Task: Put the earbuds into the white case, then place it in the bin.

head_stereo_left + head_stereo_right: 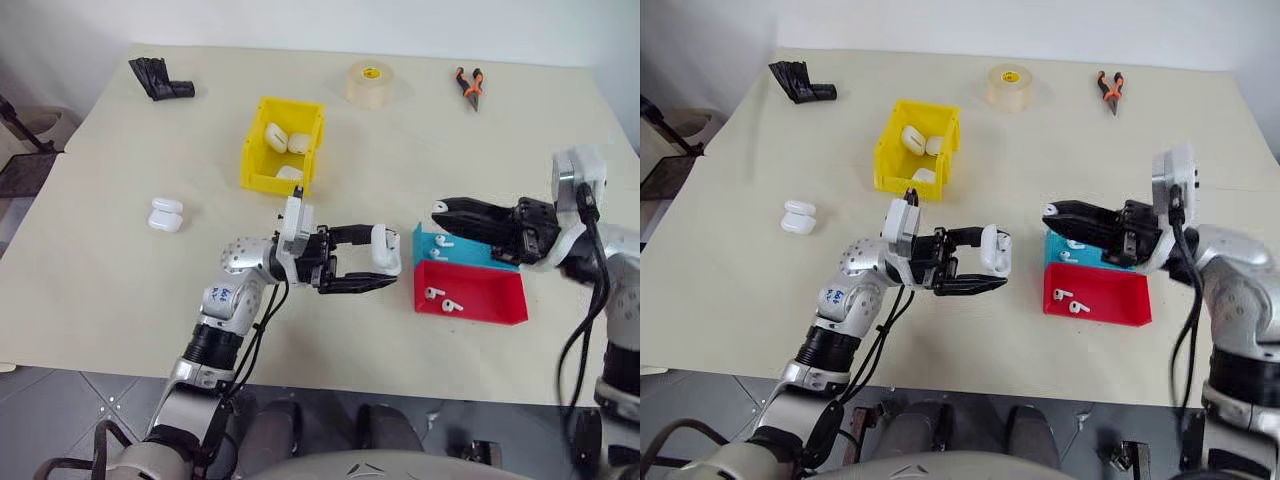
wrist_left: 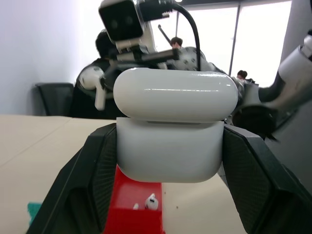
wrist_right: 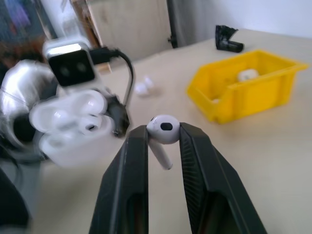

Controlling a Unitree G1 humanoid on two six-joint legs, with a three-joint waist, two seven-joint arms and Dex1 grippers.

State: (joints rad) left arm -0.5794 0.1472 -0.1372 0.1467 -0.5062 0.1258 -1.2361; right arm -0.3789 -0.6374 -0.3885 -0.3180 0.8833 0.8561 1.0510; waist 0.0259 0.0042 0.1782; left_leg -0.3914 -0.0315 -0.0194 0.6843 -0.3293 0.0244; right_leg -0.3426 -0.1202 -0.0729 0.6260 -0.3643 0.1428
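Note:
My left gripper is shut on the white case, held above the table's middle with its hinged lid swung open. My right gripper points left at it from a short gap away, shut on one of the earbuds, whose stem hangs down between the fingers. More earbuds lie in the red tray, two of them, and two in the blue tray. The yellow bin stands behind the left gripper with three white cases inside.
A spare white case lies on the table at the left. Along the far edge are a black object, a roll of tape and orange-handled pliers. The two trays sit one behind the other under the right gripper.

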